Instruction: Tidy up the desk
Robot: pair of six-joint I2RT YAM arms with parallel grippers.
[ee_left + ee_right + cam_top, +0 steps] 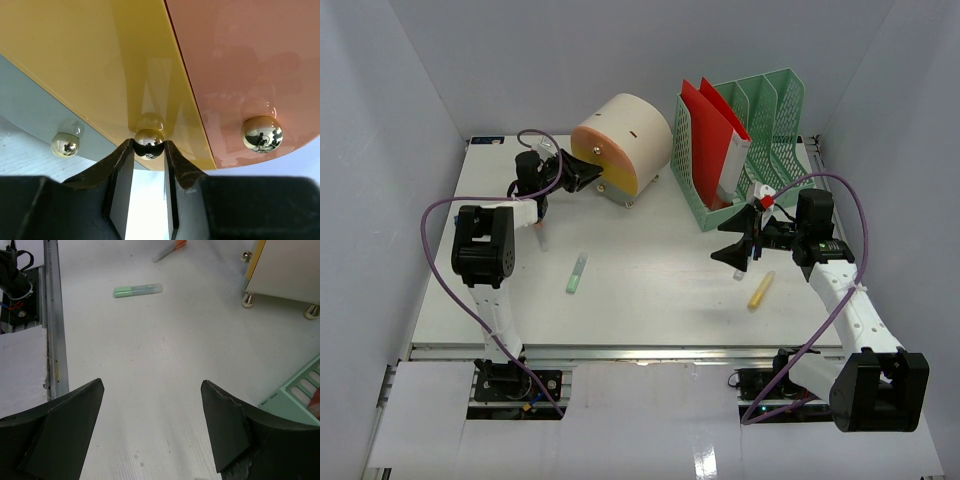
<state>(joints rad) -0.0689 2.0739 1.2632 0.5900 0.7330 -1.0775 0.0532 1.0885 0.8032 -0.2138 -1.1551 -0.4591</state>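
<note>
The white desk (650,310) has an aluminium rail (640,351) along its front. A round cream drawer box (625,140) stands at the back. My left gripper (582,172) is at its front face. In the left wrist view that gripper (149,146) is shut on the gold knob (149,139) of the yellow drawer (100,60). My right gripper (735,250) hangs open and empty above the desk, in front of the file rack; its wrist view (152,385) shows bare desk between the jaws.
A green file rack (760,130) with red folders (712,130) stands at the back right. A green highlighter (577,272) lies mid-desk, also in the right wrist view (137,289). A yellow highlighter (761,290) lies on the right. An orange highlighter (169,251) lies on the left.
</note>
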